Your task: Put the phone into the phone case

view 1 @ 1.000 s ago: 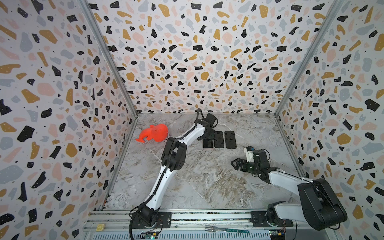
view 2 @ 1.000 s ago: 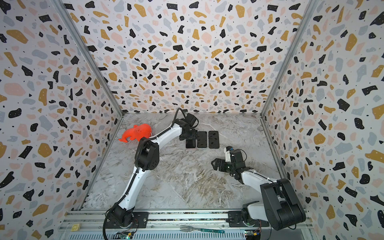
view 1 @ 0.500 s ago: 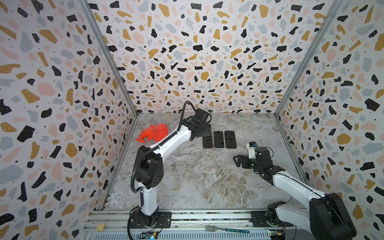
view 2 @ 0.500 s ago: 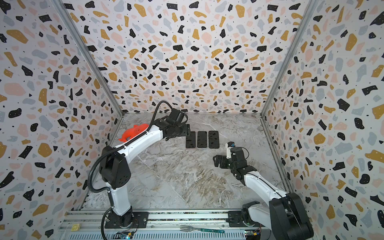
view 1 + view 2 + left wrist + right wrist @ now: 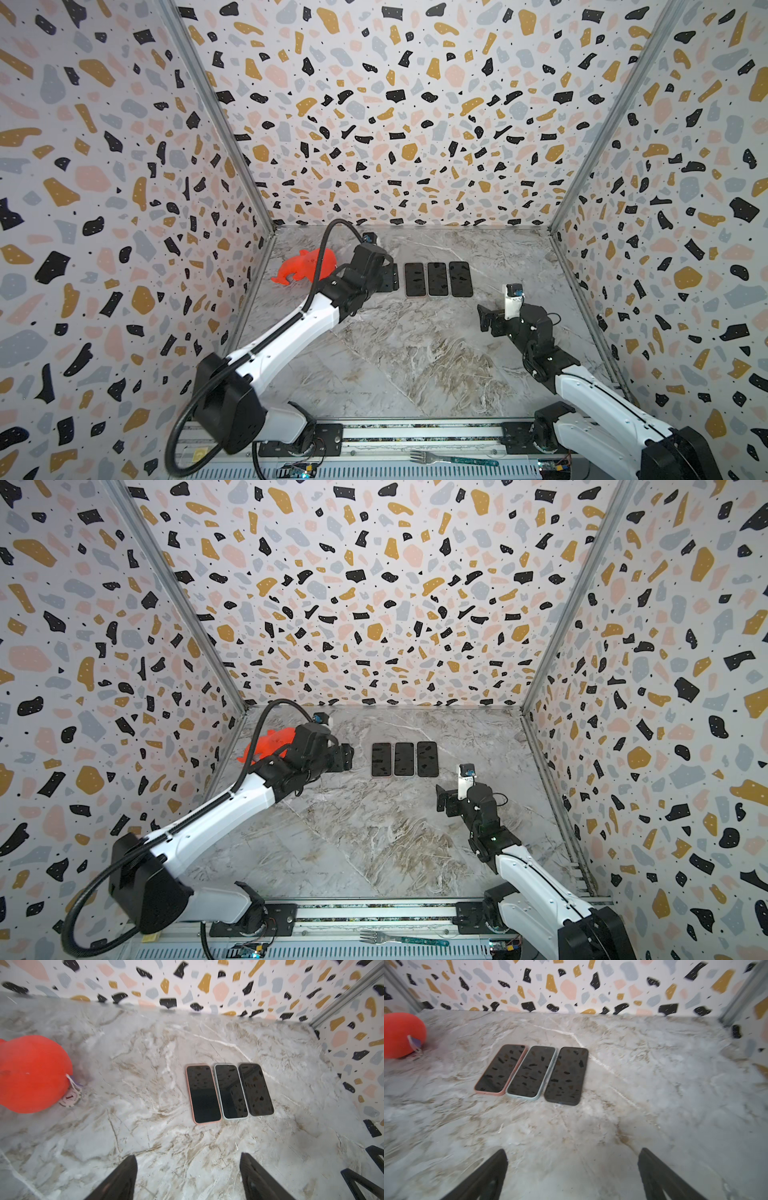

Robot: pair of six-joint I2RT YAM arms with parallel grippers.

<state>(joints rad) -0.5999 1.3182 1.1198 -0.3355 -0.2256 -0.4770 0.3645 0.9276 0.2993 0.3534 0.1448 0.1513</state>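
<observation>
Since all three lie screen-up in a tight row at far centre of the marbled grey table (image 5: 415,361), narrow gaps between, they look set down, not mid-fit: black-screened phone w/ pink case rim (image 5: 203,1094) on the left, phone w/ pale mint case rim (image 5: 230,1091) in the middle, all-black phone (image 5: 256,1089) on the right, bare or dark-cased, can't tell. No empty case in view. Left fingers (image 5: 124,1176), just left of the row, are spread & hold nothing. Right fingers (image 5: 652,1167), nearer & to the right, likewise, prob. standing clear. Red rubbery toy w/ tag (image 5: 31,1074) lies far left.
</observation>
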